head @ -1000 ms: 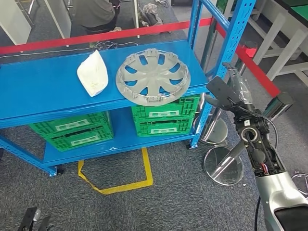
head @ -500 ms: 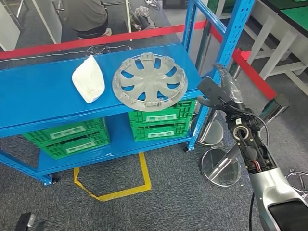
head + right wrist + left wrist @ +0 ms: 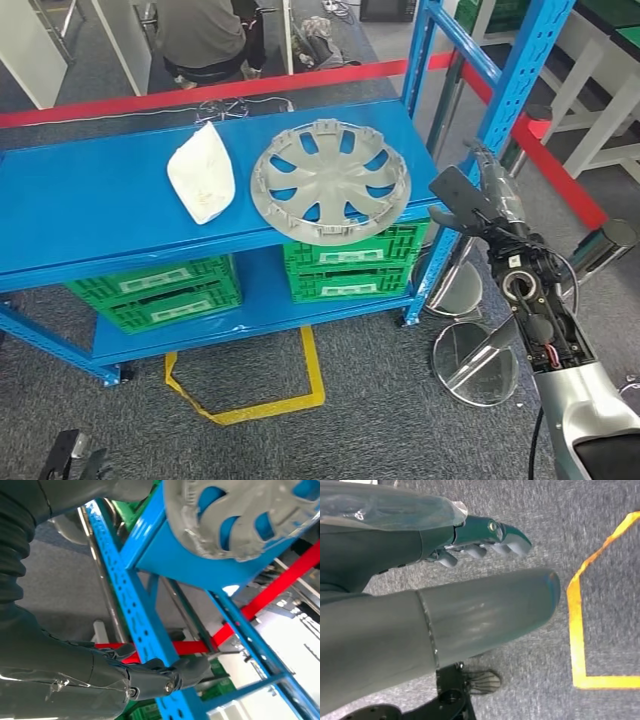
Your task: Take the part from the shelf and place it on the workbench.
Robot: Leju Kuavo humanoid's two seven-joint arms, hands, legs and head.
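A grey wheel cover (image 3: pixel 330 180) lies flat at the right end of the blue shelf's (image 3: pixel 98 200) top level, its rim slightly over the front edge. A white curved part (image 3: pixel 200 172) lies to its left. My right hand (image 3: pixel 475 195) is raised beside the shelf's right front post, fingers straight and thumb apart, holding nothing, a short way right of the cover. The right wrist view looks past the right hand (image 3: pixel 151 680) along the post, with the wheel cover (image 3: pixel 241 515) beyond it. My left hand (image 3: pixel 471 580) hangs over the carpet, fingers extended and holding nothing.
Green crates (image 3: pixel 343 262) (image 3: pixel 162 290) fill the lower shelf. A yellow tape outline (image 3: pixel 249 400) marks the floor in front. Round metal bases (image 3: pixel 474 362) stand beside the right post. Red barrier tape (image 3: pixel 226 85) and a seated person (image 3: pixel 200 30) are behind the shelf.
The whole picture has shifted a little, so the camera has moved. My right hand stays beside the right post, still holding nothing. The parts on the shelf have not moved.
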